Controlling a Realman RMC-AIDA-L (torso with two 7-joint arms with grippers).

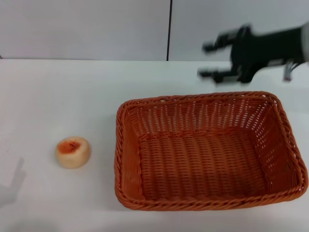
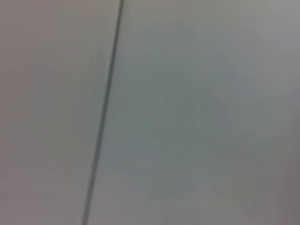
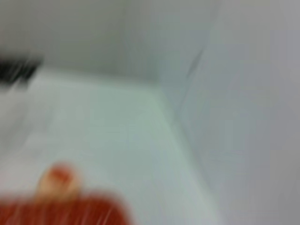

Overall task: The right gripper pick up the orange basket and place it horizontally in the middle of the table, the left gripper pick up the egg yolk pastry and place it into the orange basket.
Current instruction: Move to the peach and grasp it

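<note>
The orange basket [image 1: 207,150] lies lengthwise on the white table [image 1: 63,92], right of centre, with nothing inside it. Left of it, apart from the rim, sits the egg yolk pastry [image 1: 73,152], a small pale bun with an orange-red top. My right gripper [image 1: 209,61] hangs open and empty in the air above the basket's far rim, blurred by motion. The right wrist view shows a strip of the basket [image 3: 61,211] and the pastry [image 3: 57,180] beyond it. The left gripper is out of view; only a faint shadow falls at the table's lower left.
A grey wall with a dark vertical seam [image 1: 169,29] stands behind the table. The left wrist view shows only that wall and seam [image 2: 105,112]. Bare tabletop surrounds the pastry on the left half.
</note>
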